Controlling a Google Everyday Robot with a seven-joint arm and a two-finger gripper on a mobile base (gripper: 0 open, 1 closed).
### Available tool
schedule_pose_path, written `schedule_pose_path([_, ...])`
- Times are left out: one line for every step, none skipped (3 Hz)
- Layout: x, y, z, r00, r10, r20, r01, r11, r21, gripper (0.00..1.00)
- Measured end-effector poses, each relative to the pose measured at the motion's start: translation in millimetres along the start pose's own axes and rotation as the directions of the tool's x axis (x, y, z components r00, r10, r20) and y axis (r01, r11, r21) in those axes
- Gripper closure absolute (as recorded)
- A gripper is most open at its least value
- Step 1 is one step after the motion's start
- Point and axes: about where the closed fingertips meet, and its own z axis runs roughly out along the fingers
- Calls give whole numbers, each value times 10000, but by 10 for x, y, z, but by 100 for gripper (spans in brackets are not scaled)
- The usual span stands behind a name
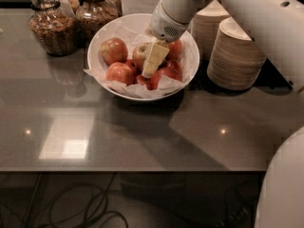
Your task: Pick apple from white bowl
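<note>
The white bowl [187,75] stands at the back middle of the grey counter, lined with crinkled white paper and holding several apples. The apple [139,54], the palest one with a yellow-green patch, lies near the bowl's middle. Redder apples lie to its left [114,50], front left [119,73] and right [167,74]. My gripper [148,70] reaches down into the bowl from the upper right. Its cream-coloured tip is right against the pale apple's right side, between it and the red apples. The arm hides part of the bowl's far side.
Two glass jars [51,25] of dark food stand left of the bowl at the back. Stacks of small cream disposable bowls [235,56] stand right of it. The counter's front edge [133,169] runs across below, with cables on the floor. White robot body [285,184] fills the lower right.
</note>
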Motion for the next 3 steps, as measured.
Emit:
schedule_pose_path([101, 0, 39, 9998, 179, -34, -180, 9998, -128, 35])
schedule_pose_path([145, -10, 27, 9996, 292, 32, -291, 9994, -210, 59])
schedule_pose_path([88, -6, -114, 9997, 203, 121, -200, 9994, -291, 82])
